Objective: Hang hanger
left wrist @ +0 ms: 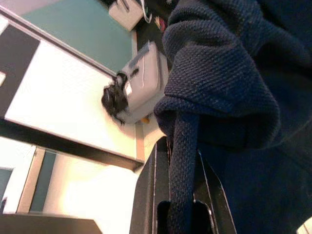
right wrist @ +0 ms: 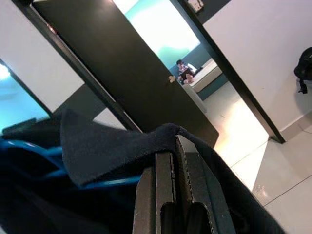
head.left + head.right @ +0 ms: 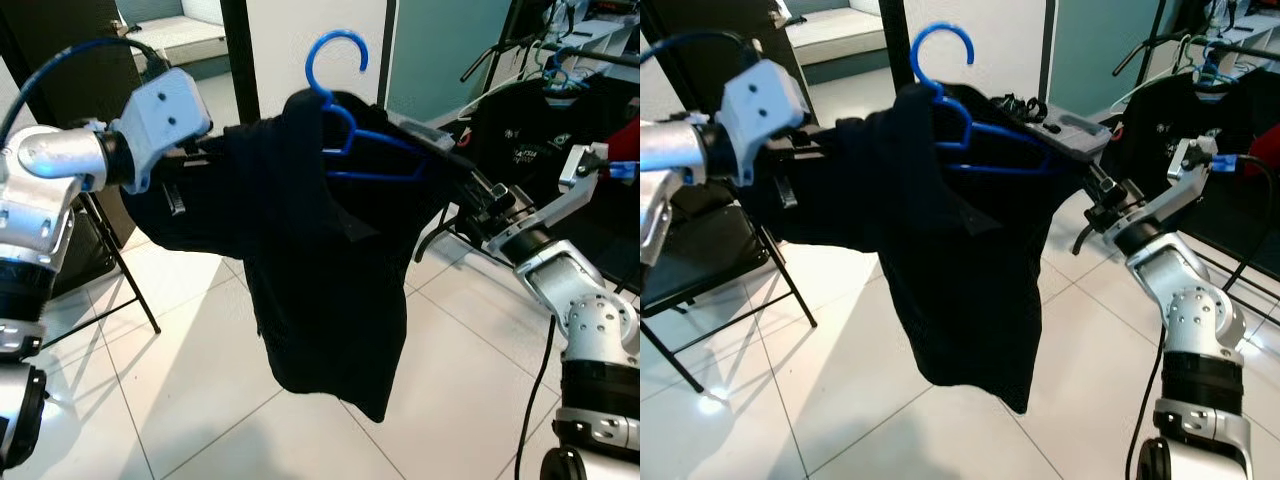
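While both arms hold the dark garment stretched between them above the tiled floor, you have the blue hanger sitting inside its neck, hook up and free, arms partly buried in the cloth. Left gripper: clamped on a thick seam or cuff of the knit fabric, which runs straight down between its fingers. Right gripper: fingers pressed together over a fold of the same cloth, with the blue hanger bar just beyond it. So neither gripper holds the hanger itself; it rides on the garment alone, and it sits tilted toward your right side. A clothes rack with other hangers and a dark shirt stands behind the right arm, well apart from the hook. To do this step well, judge it so: keep the two grips level and the cloth taut, or the hanger may slide out of the neck. Raise the hook above the rail before moving across, then lower it on. Watch the folding chair on your left as you turn.
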Motion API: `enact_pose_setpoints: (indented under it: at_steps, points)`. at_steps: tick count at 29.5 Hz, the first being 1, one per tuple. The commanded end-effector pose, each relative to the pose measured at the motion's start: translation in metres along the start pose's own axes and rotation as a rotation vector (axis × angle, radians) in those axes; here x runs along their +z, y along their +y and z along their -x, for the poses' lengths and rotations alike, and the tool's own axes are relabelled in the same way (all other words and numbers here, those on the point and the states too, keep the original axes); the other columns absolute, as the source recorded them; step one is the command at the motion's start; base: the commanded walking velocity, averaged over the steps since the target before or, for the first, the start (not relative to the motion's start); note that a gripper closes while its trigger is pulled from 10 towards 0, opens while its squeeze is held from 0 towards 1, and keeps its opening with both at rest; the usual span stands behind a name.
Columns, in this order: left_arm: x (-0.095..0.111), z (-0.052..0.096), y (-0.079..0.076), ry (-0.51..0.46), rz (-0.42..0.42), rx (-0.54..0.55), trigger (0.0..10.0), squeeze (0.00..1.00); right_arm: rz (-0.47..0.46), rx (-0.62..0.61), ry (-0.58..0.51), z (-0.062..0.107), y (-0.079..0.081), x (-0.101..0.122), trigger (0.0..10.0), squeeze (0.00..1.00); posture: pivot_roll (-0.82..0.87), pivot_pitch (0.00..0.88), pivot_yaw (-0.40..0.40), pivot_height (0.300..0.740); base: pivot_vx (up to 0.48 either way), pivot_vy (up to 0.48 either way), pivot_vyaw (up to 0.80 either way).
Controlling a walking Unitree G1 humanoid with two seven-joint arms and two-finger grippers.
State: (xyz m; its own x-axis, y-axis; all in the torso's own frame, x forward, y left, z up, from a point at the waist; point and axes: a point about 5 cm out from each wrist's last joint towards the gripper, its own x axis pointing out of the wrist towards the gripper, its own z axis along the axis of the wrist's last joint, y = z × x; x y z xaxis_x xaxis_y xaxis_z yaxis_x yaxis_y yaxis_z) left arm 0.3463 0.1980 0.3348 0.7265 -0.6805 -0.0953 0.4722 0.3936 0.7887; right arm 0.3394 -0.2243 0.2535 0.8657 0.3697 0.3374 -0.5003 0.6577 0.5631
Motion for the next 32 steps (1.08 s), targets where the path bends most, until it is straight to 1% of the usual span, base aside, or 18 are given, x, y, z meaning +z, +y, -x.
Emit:
enact_pose_setpoints:
  at_steps: [1,2,4,6,7,8,10,15,17,18,20,22,23,24,26,27,28,32]
  points:
    - [-0.006,0.0,-0.002,0.063,-0.004,0.015,10.0,0.0,-0.008,0.02,-0.042,-0.006,0.007,0.004,0.0,0.0,-0.02,0.036,0.023,0.74,0.0,0.0,0.0]
    - [-0.009,-0.005,-0.01,0.08,0.022,0.015,10.0,0.0,-0.024,0.05,-0.04,-0.012,0.015,-0.002,0.0,0.0,-0.02,0.036,0.025,0.74,0.0,0.0,0.0]
    - [-0.009,-0.005,-0.01,0.08,0.022,0.015,10.0,0.0,-0.024,0.05,-0.04,-0.012,0.015,-0.002,0.0,0.0,-0.02,0.036,0.025,0.74,0.0,0.0,0.0]
    - [-0.014,-0.02,-0.03,0.109,0.075,0.01,10.0,0.0,-0.058,0.151,-0.014,-0.026,0.043,-0.023,0.0,0.0,-0.02,0.036,0.025,0.74,0.0,0.0,0.0]
    - [-0.014,-0.02,-0.03,0.109,0.075,0.01,10.0,0.0,-0.058,0.151,-0.014,-0.026,0.043,-0.023,0.0,0.0,-0.02,0.036,0.025,0.74,0.0,0.0,0.0]
    - [-0.016,-0.026,-0.037,0.125,0.091,0.016,10.0,0.0,-0.077,0.186,-0.01,-0.032,0.055,-0.03,0.0,0.0,-0.02,0.036,0.025,0.74,0.0,0.0,0.0]
    - [-0.016,-0.026,-0.037,0.125,0.091,0.016,10.0,0.0,-0.077,0.186,-0.01,-0.032,0.055,-0.03,0.0,0.0,-0.02,0.036,0.025,0.74,0.0,0.0,0.0]
    - [-0.022,-0.032,-0.04,0.167,0.125,0.102,10.0,0.0,-0.124,0.25,0.004,-0.044,0.08,-0.044,0.0,0.0,-0.02,0.036,0.023,0.74,0.0,0.0,0.0]
    - [-0.022,-0.032,-0.04,0.167,0.125,0.102,10.0,0.0,-0.124,0.25,0.004,-0.044,0.08,-0.044,0.0,0.0,-0.02,0.036,0.023,0.74,0.0,0.0,0.0]
    - [-0.025,-0.035,-0.04,0.154,0.222,0.215,10.0,0.0,-0.16,0.281,0.024,-0.048,0.093,-0.055,0.0,0.0,-0.02,0.038,0.022,0.74,0.0,0.0,0.0]
    - [-0.025,-0.035,-0.04,0.154,0.222,0.215,10.0,0.0,-0.16,0.281,0.024,-0.048,0.093,-0.055,0.0,0.0,-0.02,0.038,0.022,0.74,0.0,0.0,0.0]
    - [-0.025,-0.034,-0.038,0.107,0.328,0.314,10.0,0.0,-0.122,0.269,0.095,-0.046,0.096,-0.074,0.0,0.0,-0.03,0.04,0.018,0.74,0.0,0.0,0.0]
    - [-0.025,-0.034,-0.038,0.107,0.328,0.314,10.0,0.0,-0.122,0.269,0.095,-0.046,0.096,-0.074,0.0,0.0,-0.03,0.04,0.018,0.74,0.0,0.0,0.0]
    - [-0.022,-0.029,-0.032,0.065,0.338,0.337,10.0,0.0,-0.074,0.248,0.131,-0.043,0.092,-0.08,0.0,0.0,-0.03,0.04,0.018,0.74,0.0,0.0,0.0]
    - [-0.022,-0.029,-0.032,0.065,0.338,0.337,10.0,0.0,-0.074,0.248,0.131,-0.043,0.092,-0.08,0.0,0.0,-0.03,0.04,0.018,0.74,0.0,0.0,0.0]
    - [-0.016,-0.013,-0.011,-0.016,0.342,0.383,10.0,0.0,0.012,0.167,0.152,-0.039,0.073,-0.077,0.0,0.0,-0.02,0.042,0.019,0.74,0.0,0.0,0.0]
    - [-0.016,-0.013,-0.011,-0.016,0.342,0.383,10.0,0.0,0.012,0.167,0.152,-0.039,0.073,-0.077,0.0,0.0,-0.02,0.042,0.019,0.74,0.0,0.0,0.0]
    - [-0.006,0.005,0.008,-0.104,0.316,0.391,10.0,0.0,0.127,0.072,0.156,-0.032,0.047,-0.062,0.0,0.0,-0.02,0.039,0.021,0.74,0.0,0.0,0.0]
